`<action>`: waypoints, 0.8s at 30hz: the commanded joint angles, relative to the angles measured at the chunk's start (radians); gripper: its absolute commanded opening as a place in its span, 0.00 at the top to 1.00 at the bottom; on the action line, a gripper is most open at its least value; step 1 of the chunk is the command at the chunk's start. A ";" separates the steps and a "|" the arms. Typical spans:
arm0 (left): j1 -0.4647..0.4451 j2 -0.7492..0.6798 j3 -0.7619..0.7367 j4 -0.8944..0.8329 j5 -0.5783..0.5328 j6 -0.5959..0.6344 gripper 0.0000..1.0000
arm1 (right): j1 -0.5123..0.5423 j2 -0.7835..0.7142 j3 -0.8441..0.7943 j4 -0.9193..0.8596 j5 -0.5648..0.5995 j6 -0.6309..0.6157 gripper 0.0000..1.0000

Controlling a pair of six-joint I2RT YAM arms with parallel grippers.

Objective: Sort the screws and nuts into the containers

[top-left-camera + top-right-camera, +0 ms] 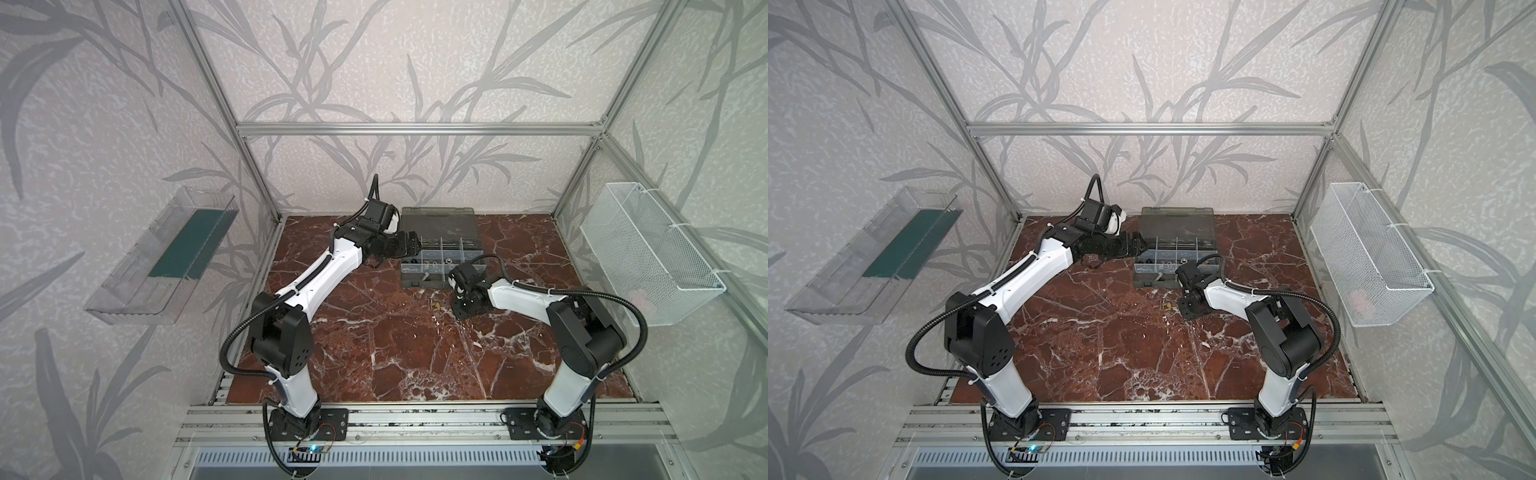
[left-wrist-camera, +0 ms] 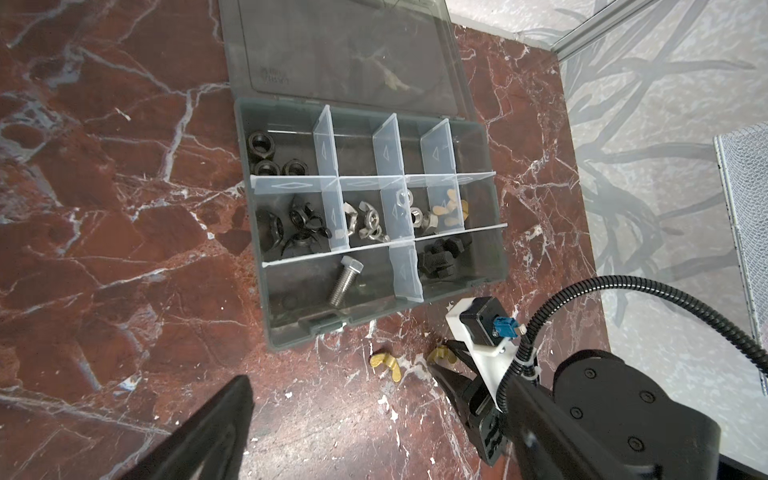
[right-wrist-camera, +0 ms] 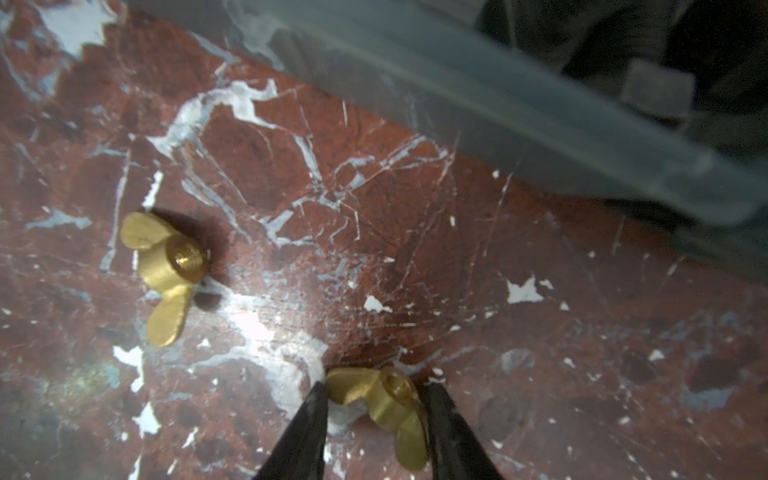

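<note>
right gripper (image 3: 376, 390) down at table (image 3: 540, 374) just in front of organiser case (image 2: 291, 328): jaws straddle a brass wing nut (image 3: 386, 405), close on both sides, can't tell if clamped. second brass wing nut (image 3: 166, 270) loose beside it. left gripper (image 1: 409, 246) at case's left edge, jaws wide open.

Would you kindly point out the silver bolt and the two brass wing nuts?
silver bolt (image 2: 341, 284), left wrist view, mid-shank.
first brass wing nut (image 3: 185, 262), right wrist view, threaded hub, lying free.
second brass wing nut (image 3: 395, 392), right wrist view, hub between the jaws.
</note>
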State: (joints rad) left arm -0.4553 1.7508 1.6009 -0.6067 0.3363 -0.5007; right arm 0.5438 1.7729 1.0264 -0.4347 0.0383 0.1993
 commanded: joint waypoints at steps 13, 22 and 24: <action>-0.043 -0.096 -0.107 0.076 0.026 -0.048 0.05 | 0.009 0.053 0.027 -0.064 0.035 0.007 0.84; -0.047 -0.129 -0.110 0.074 0.024 -0.047 0.05 | 0.004 -0.042 0.092 -0.126 0.031 0.038 0.97; -0.051 -0.138 -0.113 0.079 0.027 -0.048 0.05 | -0.009 -0.059 0.151 -0.172 0.029 0.038 0.97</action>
State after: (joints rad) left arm -0.5007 1.6619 1.4967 -0.5446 0.3592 -0.5426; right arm 0.5476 1.7782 1.0977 -0.5293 0.0540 0.2211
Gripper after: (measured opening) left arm 0.949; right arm 0.155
